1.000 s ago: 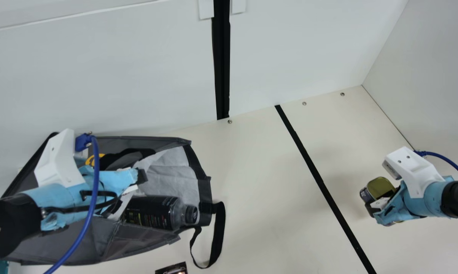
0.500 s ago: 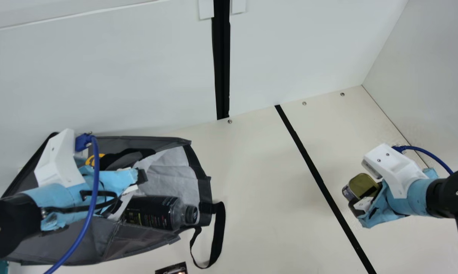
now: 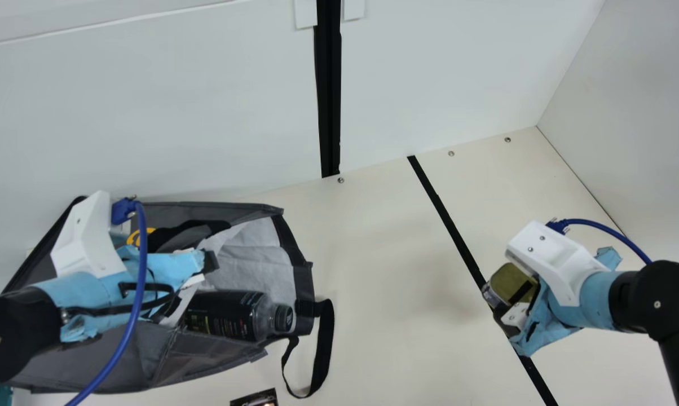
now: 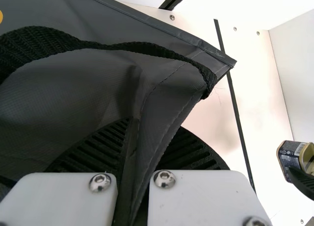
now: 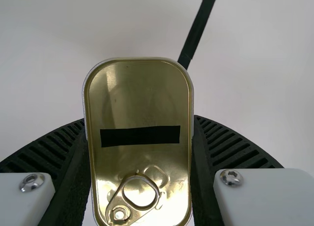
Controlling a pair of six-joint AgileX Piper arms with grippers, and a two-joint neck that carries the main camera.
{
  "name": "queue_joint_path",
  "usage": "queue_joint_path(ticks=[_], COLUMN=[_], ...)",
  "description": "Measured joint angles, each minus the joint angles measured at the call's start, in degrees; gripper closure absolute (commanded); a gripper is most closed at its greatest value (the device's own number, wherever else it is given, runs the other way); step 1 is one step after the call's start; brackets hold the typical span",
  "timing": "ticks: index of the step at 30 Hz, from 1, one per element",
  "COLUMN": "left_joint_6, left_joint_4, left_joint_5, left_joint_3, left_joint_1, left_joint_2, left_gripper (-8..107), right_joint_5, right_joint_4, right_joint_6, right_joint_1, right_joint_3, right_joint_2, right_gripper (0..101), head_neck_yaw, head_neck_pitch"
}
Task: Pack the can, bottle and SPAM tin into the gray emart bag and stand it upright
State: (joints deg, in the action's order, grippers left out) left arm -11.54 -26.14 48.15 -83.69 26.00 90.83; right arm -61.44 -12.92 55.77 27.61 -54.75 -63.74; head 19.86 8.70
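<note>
At the main view's left, my left gripper (image 3: 207,264) is over the gray bag (image 3: 148,361), which lies on its side with its mouth facing right. The left wrist view has my left gripper (image 4: 135,162) shut on a fold of the bag (image 4: 98,88). The black bottle (image 3: 226,316) lies inside the bag, its cap at the mouth. Over the black table line, my right gripper (image 3: 500,310) holds the SPAM tin (image 3: 511,283). In the right wrist view the tin's gold pull-tab lid (image 5: 140,177) is between the pads of my right gripper (image 5: 140,152).
A black strap loop (image 3: 323,349) hangs from the bag onto the cream table (image 3: 384,270). A small dark printed item (image 3: 255,398) lies at the main view's bottom edge. White walls (image 3: 204,113) stand behind and to the right.
My right gripper has moved left with the SPAM tin, to the black table line. The left arm, bag and bottle have stayed still.
</note>
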Motion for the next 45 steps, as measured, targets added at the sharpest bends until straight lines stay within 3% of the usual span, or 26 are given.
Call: queue_joint_path(ticks=[31,45], left_joint_6=[0.0,0.0], left_joint_4=[0.0,0.0], left_joint_5=[0.0,0.0], left_joint_3=[0.0,0.0], left_joint_1=[0.0,0.0], left_joint_2=[0.0,0.0], left_gripper=[107,107], right_joint_5=[-5.5,-3.3], right_joint_4=[6.1,4.9], right_joint_6=[-16.5,-20.3], right_joint_1=[-30.1,-40.3], right_joint_3=[-0.3,0.4], right_joint_2=[8.0,7.8], right_gripper=[101,101], head_neck_yaw=[0.0,0.1], head_neck_pitch=[0.0,0.0])
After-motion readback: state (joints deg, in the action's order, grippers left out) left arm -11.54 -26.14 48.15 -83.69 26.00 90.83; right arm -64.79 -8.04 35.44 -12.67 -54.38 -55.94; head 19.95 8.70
